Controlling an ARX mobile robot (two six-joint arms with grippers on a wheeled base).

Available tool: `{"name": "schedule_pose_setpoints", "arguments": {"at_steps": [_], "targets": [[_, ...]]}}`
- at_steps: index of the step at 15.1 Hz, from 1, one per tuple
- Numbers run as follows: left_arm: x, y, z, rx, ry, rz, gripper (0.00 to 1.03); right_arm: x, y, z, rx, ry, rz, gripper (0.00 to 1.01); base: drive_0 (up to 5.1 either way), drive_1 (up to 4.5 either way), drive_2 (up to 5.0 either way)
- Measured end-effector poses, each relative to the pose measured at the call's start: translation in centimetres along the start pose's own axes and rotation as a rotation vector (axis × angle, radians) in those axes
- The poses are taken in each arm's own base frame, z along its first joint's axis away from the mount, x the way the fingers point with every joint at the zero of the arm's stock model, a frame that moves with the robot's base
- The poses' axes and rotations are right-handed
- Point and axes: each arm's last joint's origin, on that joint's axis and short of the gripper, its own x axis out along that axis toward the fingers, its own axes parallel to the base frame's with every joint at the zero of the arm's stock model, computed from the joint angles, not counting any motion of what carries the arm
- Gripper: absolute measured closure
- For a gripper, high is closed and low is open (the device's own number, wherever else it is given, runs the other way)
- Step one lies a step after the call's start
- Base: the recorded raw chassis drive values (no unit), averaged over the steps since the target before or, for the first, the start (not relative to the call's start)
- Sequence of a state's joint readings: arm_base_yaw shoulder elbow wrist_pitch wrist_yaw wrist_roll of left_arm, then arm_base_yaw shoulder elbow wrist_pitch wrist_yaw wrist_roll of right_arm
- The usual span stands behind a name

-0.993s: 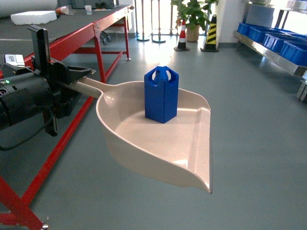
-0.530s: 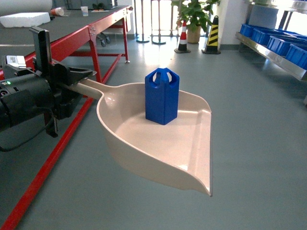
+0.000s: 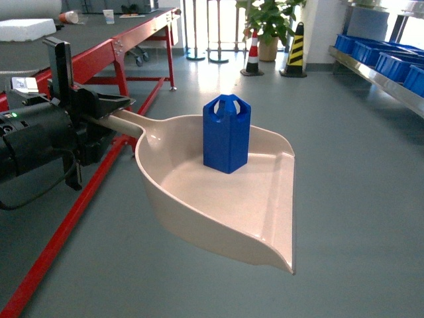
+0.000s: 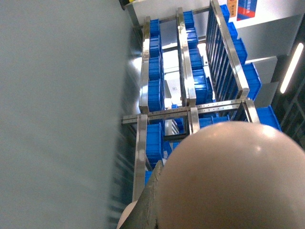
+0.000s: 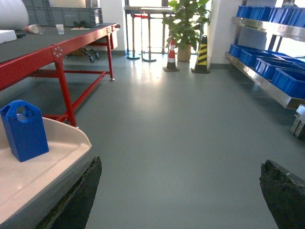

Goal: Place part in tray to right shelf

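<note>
The blue part [image 3: 226, 134] stands upright in the beige tray [image 3: 218, 199], near its back wall. My left gripper [image 3: 109, 109] is shut on the tray's handle and holds it level above the floor. In the left wrist view the tray [image 4: 228, 181] fills the lower right beside one finger [image 4: 150, 205]. The right wrist view shows my right gripper [image 5: 181, 200] open and empty over the floor, with the part [image 5: 24, 130] and the tray [image 5: 43, 167] to its left. The right shelf [image 3: 384, 73] runs along the right wall, apart from the tray.
A red-framed table [image 3: 99, 59] runs along the left, its lower rail close beside my left arm. Blue crates [image 3: 397, 63] sit on the shelf. Two traffic cones [image 3: 252, 50] and a potted plant [image 3: 265, 23] stand at the far end of the grey floor.
The table has slid left and nearer and the shelf has drifted toward the right edge. The tray and part keep the same place in my left gripper's hold.
</note>
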State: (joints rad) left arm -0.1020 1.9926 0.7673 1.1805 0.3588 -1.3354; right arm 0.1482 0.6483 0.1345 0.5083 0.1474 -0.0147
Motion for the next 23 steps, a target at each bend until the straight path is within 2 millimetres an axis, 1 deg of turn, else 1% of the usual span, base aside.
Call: {"name": "schedule_pose_setpoints", "arguments": {"at_steps": [23], "targets": [[0.02,-0.01,0.04,0.000,-0.005,0.001,0.89,0.02,0.00,-0.05,-0.001,0.004,0.000,0.03,0.0,3.96,-4.0]]}}
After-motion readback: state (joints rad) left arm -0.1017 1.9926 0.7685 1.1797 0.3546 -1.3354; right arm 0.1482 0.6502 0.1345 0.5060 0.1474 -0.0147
